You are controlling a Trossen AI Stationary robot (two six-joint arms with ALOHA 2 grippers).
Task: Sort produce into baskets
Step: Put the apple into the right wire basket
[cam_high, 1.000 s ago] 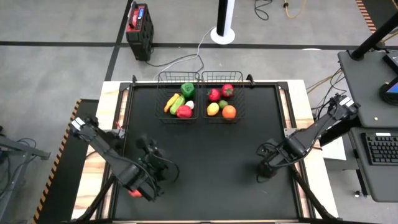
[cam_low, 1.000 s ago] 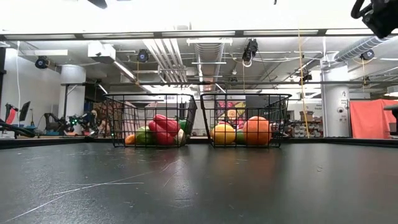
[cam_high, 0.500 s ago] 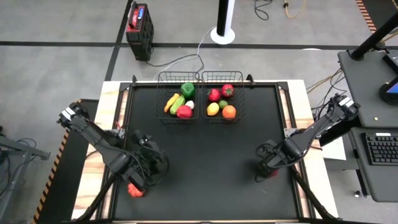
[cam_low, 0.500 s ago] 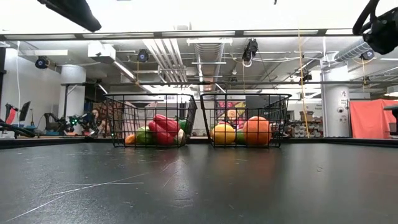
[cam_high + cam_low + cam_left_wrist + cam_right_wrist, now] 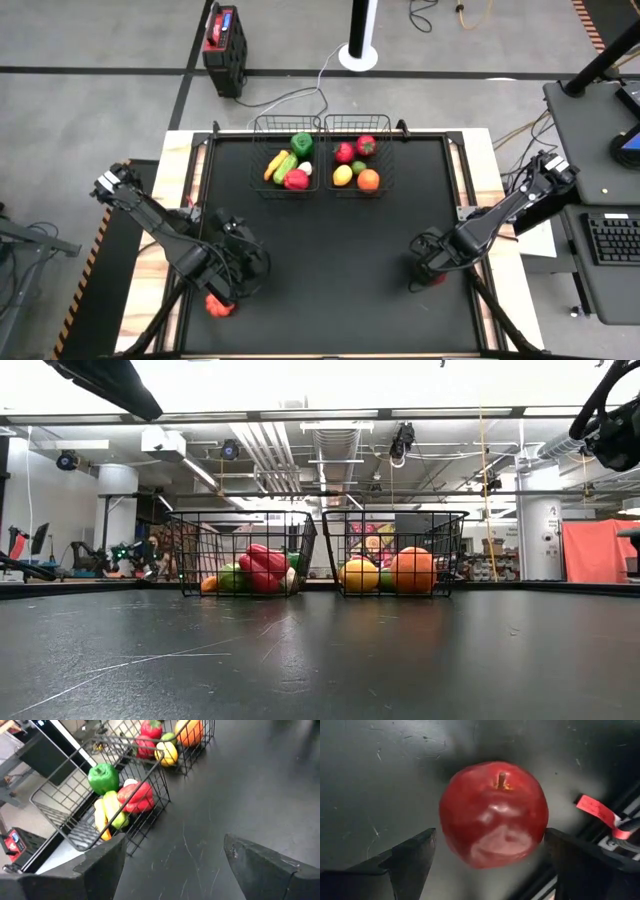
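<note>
High view, baskets: two black wire baskets sit side by side at the far edge of the black counter (image 5: 330, 250); the left basket (image 5: 286, 157) holds green, yellow, orange and red produce, the right basket (image 5: 358, 157) holds red, yellow, green and orange pieces
High view, left end effector (image 5: 240, 272): low over the near left part of the counter, well apart from the baskets; a red piece (image 5: 217, 305) shows just beside the arm at the near left edge
High view, right end effector (image 5: 428, 268): low at the near right part of the counter, a bit of red showing under it
Low view: both baskets (image 5: 248, 552) (image 5: 394, 552) stand upright at the far edge, touching or nearly so, produce piled inside each
Left wrist view: left end effector (image 5: 172, 857) has its fingers spread wide with nothing between them, bare counter below, baskets ahead
Right wrist view: right end effector (image 5: 489, 857) has its fingers spread wide on either side of a red apple (image 5: 493, 815), stem up on the counter; neither finger touches it, nothing is gripped
</note>
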